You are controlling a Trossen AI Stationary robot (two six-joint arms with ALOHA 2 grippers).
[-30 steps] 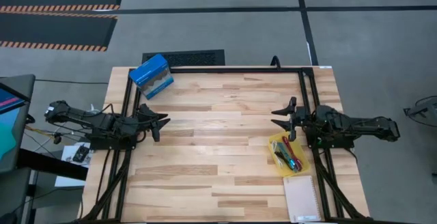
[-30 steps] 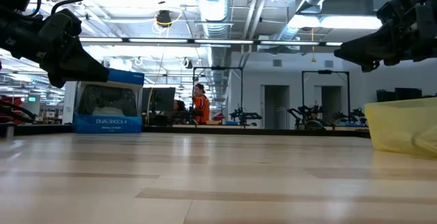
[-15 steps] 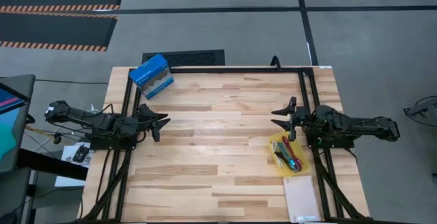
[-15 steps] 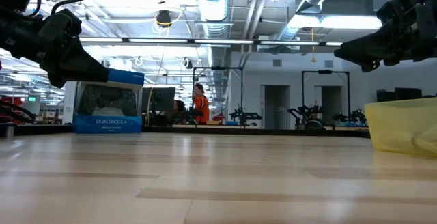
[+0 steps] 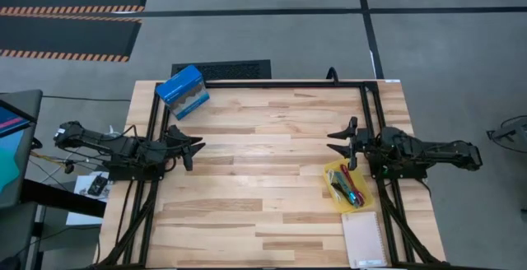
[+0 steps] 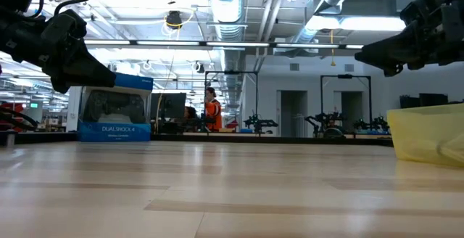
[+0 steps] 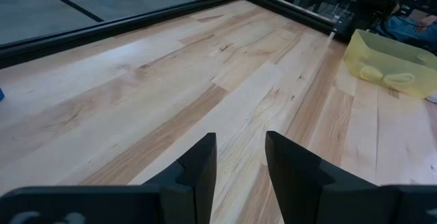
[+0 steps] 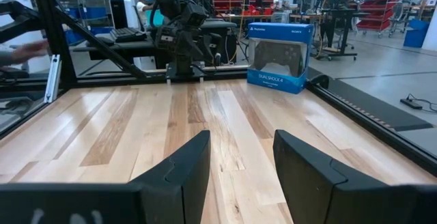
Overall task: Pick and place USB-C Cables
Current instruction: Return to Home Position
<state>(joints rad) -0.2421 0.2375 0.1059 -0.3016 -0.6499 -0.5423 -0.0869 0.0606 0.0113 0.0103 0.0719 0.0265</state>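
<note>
USB-C cables (image 5: 347, 187) are lying bundled inside the yellow bin (image 5: 330, 174) at the right side of the table (image 5: 263, 188). Right gripper (image 5: 332, 141) is hovering just beside the bin, fingers spread, gripping nothing. Left gripper (image 5: 195, 152) is hanging opposite, likewise parted, empty.

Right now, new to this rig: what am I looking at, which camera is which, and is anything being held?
Two dark robot arms sit at a wooden table. The high view looks straight down, the low view looks level across the tabletop, and each wrist view looks past that arm's own fingers. The left tool and right tool hover at opposite sides, both open, holding nothing. On the table are a yellow bin with coloured cables inside, beside the right tool, a blue box at a corner on the left arm's side, and a pale notepad near the bin.
</note>
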